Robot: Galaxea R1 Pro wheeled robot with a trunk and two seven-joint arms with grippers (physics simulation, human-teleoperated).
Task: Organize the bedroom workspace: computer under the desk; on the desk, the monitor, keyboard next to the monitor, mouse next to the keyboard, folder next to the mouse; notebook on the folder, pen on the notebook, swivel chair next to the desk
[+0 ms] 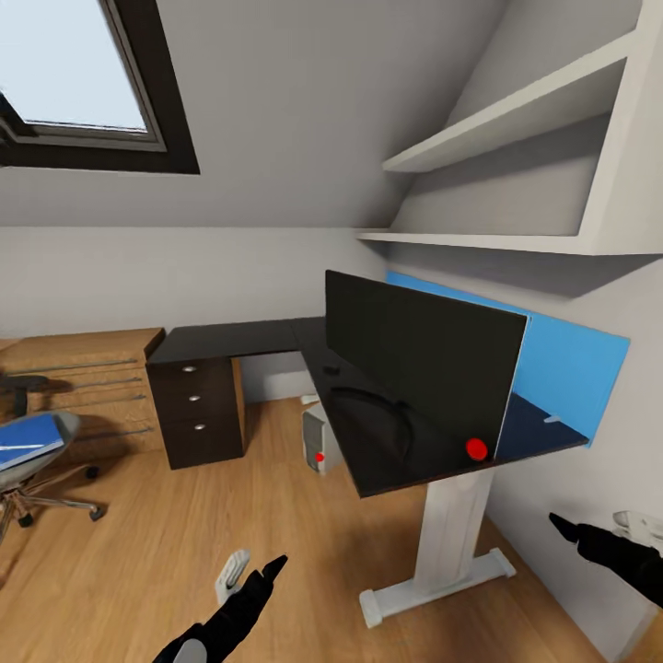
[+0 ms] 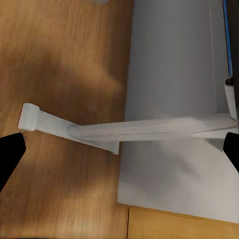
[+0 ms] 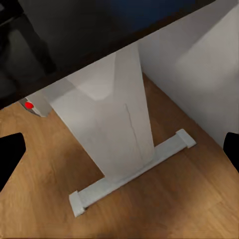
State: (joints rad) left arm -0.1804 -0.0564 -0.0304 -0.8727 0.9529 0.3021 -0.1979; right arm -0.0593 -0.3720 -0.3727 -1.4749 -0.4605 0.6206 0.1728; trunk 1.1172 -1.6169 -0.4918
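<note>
The monitor [image 1: 419, 364] stands on the desk [image 1: 239, 339], its arc stand toward the desk's front edge, with the computer [image 1: 319, 440] on the floor under the desk and a small dark mouse [image 1: 331, 370] on the top just beside the monitor. Well away from the desk, the chair [image 1: 32, 460] carries the folder [image 1: 26, 442] on its seat. Both the left gripper [image 2: 119, 149] and the right gripper [image 3: 119, 149] hang empty near the desk's white leg [image 3: 117, 129], fingers spread wide.
</note>
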